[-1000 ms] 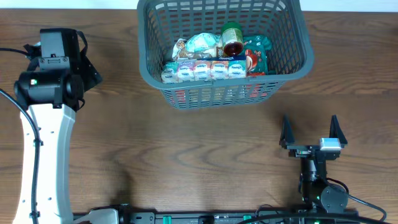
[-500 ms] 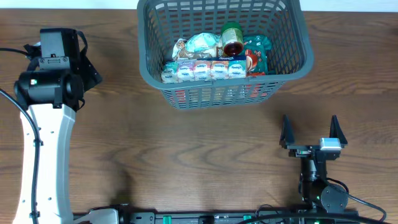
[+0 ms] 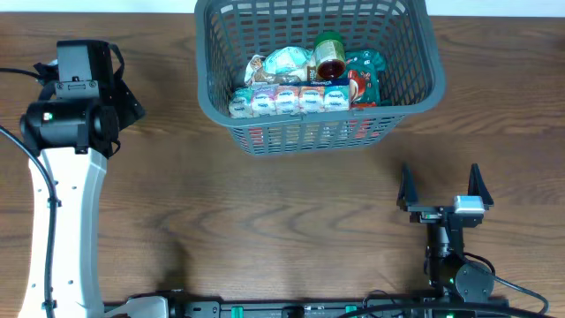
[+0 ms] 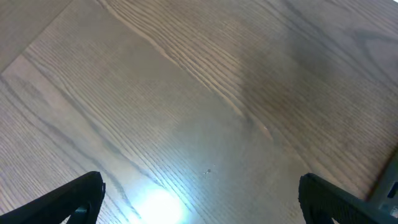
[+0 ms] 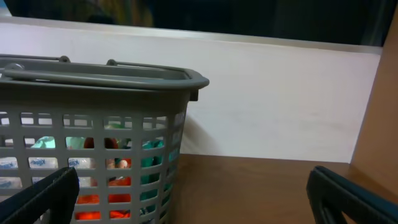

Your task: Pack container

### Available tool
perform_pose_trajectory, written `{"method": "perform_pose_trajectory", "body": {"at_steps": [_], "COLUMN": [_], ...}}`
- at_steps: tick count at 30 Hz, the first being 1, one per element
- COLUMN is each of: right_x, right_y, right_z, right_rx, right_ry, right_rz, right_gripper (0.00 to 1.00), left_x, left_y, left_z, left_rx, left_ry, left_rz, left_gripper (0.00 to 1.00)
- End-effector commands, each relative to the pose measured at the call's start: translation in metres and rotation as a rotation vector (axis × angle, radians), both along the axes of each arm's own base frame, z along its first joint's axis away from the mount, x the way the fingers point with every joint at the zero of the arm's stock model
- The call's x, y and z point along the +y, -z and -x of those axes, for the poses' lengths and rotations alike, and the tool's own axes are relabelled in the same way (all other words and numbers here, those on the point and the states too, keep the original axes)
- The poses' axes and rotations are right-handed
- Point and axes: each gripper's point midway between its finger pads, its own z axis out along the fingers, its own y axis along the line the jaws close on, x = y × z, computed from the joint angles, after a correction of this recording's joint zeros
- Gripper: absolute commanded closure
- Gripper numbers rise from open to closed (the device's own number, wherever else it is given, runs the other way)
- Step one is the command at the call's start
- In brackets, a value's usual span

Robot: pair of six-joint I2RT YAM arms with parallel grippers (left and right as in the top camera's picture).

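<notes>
The left gripper (image 4: pixel 200 185), at about 9 o'clock on the table (image 3: pixel 265 221), hangs over bare wood. In its wrist view its two fingers sit wide apart at the lower corners with nothing between them.

At 12 o'clock stands the container (image 3: pixel 431 62), upright against the far edge. It is already loaded. A row of small cartons (image 3: pixel 287 100) lies along its near wall, a pale bag (image 3: pixel 284 62) sits behind them, and a jar (image 3: pixel 330 55) lies on its side. A teal packet (image 3: pixel 369 64) is toward its 3 o'clock wall.

At about 5 o'clock the right gripper (image 3: pixel 440 185) points toward 12 o'clock. Its jaws are spread and empty, well apart from the basket, whose slotted corner fills the left of the right wrist view.

No loose grocery shows anywhere on the wood in these views. Packing therefore looks finished, or paused between items, with both arms idle.

If another item is due, it lies outside what the cameras show. The next move would call for finding it and closing one open gripper on it. It would then have to be carried over the thick rim to the barer far half at the basket's own 12 o'clock. Otherwise only parking the arms is left.
</notes>
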Motion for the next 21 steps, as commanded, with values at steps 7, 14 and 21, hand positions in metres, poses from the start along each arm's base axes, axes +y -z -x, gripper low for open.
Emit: {"method": "perform_pose_trajectory", "body": {"at_steps": [7, 14, 21], "right_x": [-0.004, -0.004, -0.003], "right_y": [0.0, 0.003, 0.038], "right_z": [0.0, 0.0, -0.005], "right_rx": [-0.002, 0.009, 0.153], "right_ry": [0.015, 0.015, 0.016], "right_rz": [-0.018, -0.018, -0.013], "right_gripper": [0.01, 0.01, 0.01], "left_x": [0.004, 0.004, 0.004], "left_y": [0.003, 0.002, -0.03], "left_z": [0.002, 0.002, 0.014], "left_rx": [0.013, 0.01, -0.093], "left_ry": [-0.018, -0.019, -0.009], "left_rz": [-0.006, -0.006, -0.028], "left_gripper": [0.01, 0.01, 0.01]}}
